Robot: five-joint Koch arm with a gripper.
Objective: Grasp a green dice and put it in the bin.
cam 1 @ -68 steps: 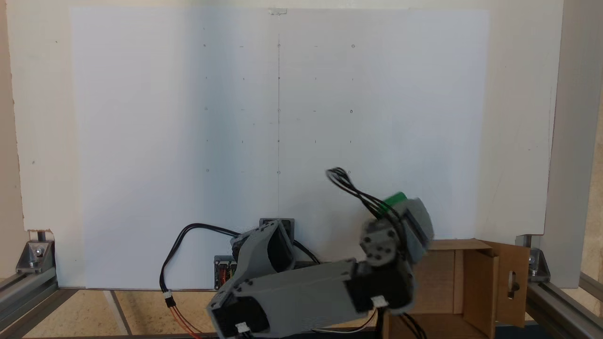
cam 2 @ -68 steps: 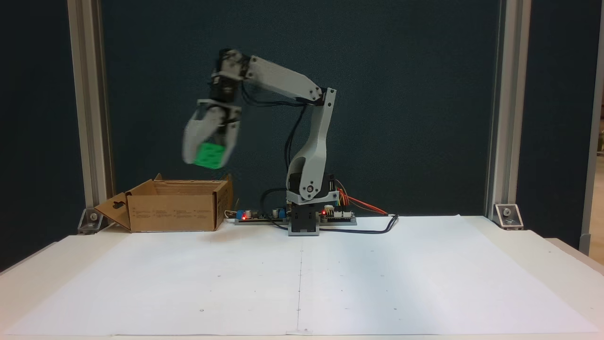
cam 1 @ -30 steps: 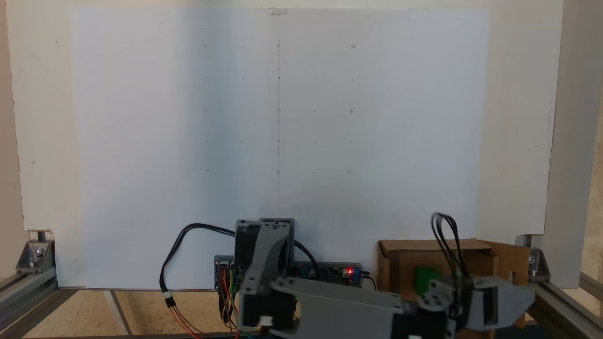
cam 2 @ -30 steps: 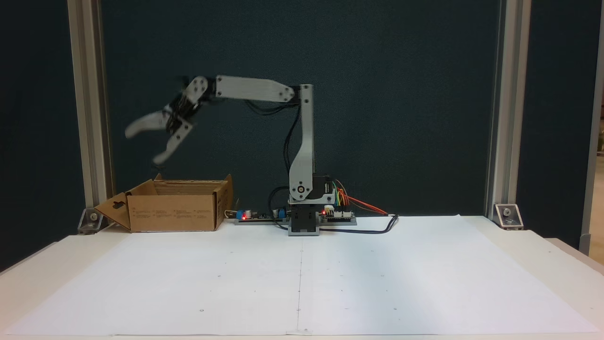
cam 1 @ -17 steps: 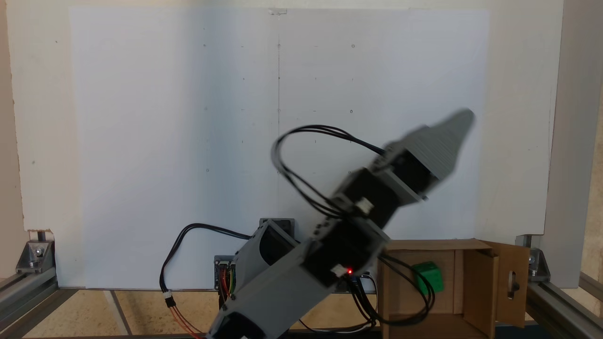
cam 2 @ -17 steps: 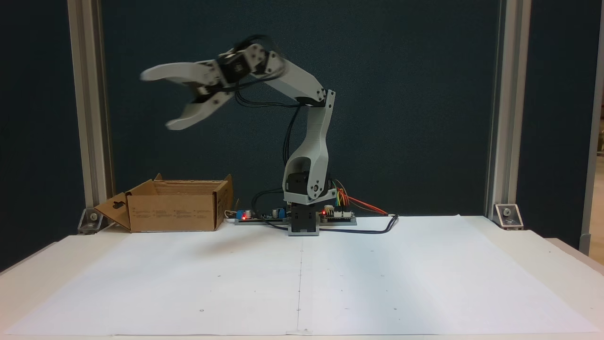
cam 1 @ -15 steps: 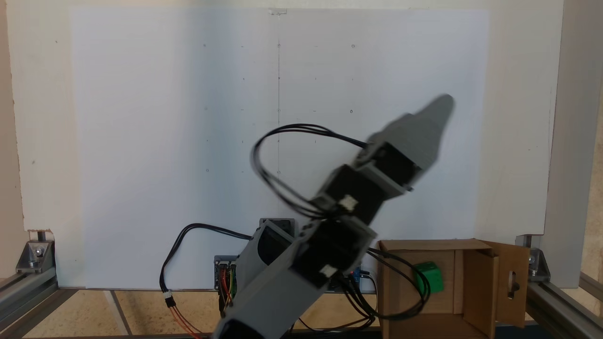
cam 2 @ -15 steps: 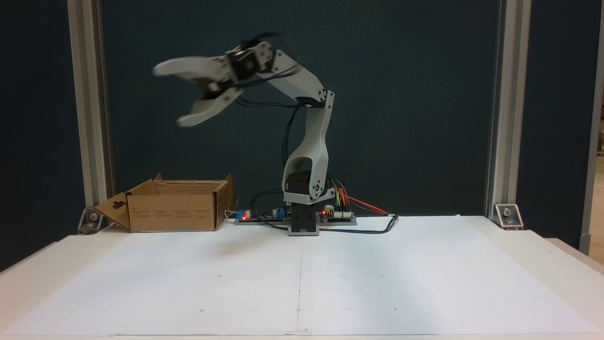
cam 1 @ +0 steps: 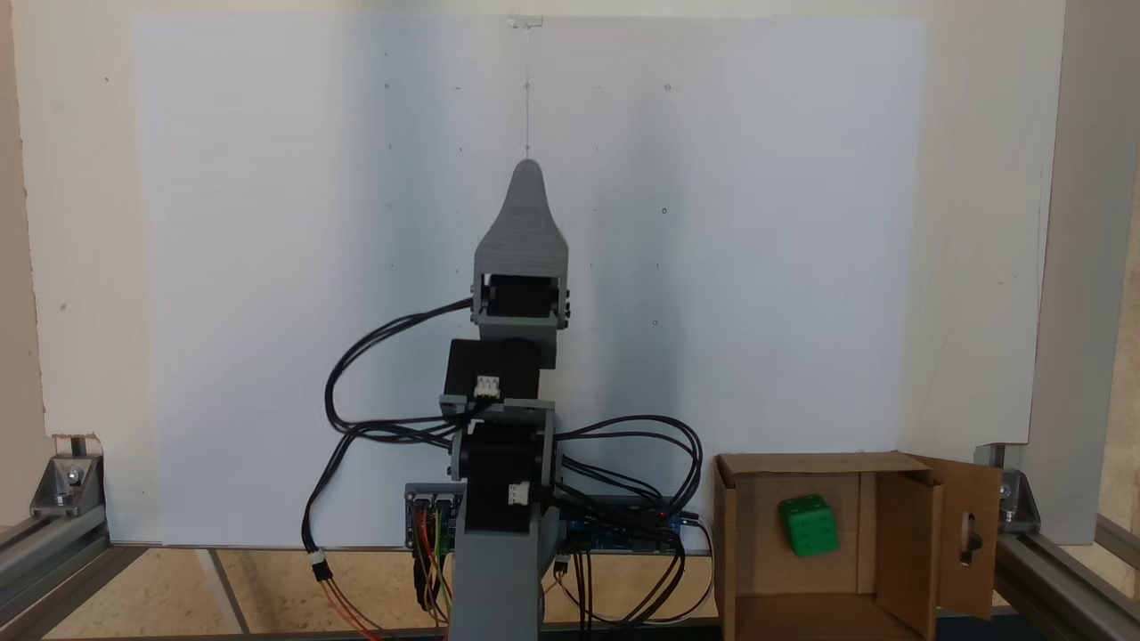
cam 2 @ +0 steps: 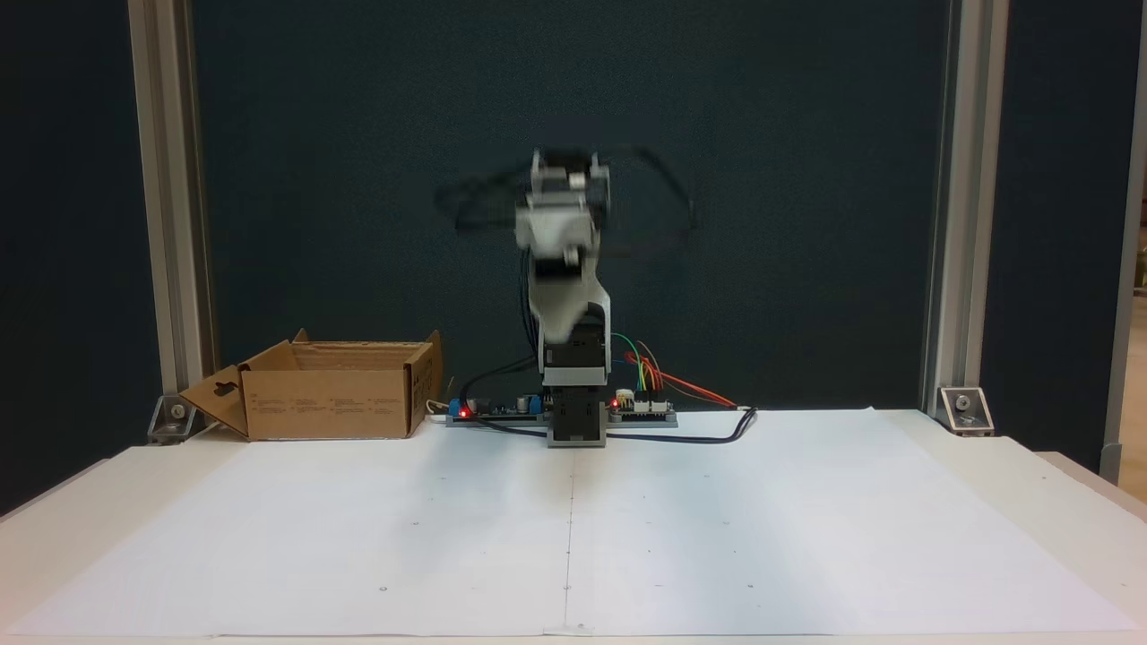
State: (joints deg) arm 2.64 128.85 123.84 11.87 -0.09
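- The small bright green dice (cam 1: pixel 809 526), a rounded cube with recessed pips, is seen lying on the floor of the brown corrugated cardboard bin (cam 1: pixel 907 534) in a fixed view from above, untouched by anything, with a many-pipped face turned toward the camera.
- The bin (cam 2: pixel 332 399) is set at the far left of the table in a fixed view from the front, just left of the circuit boards (cam 2: pixel 488 409) at the arm's base; a side flap with a keyhole-shaped cutout (cam 2: pixel 215 399) is folded outward on its left.
- The grey plastic gripper (cam 1: pixel 527 178) is pointed along the middle line of the white paper sheet (cam 1: pixel 267 267) in a fixed view from above, well apart from the bin, with nothing visibly carried.
- Only one tapered jaw is shown from above, the other presumably hidden beneath it, and the gripper (cam 2: pixel 560 255) is blurred in a fixed view from the front; whether the jaws are wide or narrow cannot be told.
- The grey arm (cam 1: pixel 499 499) is raised over its base, with black cables (cam 1: pixel 374 392) looped to both sides.
- The white sheet is marked with faint dots and a central line.
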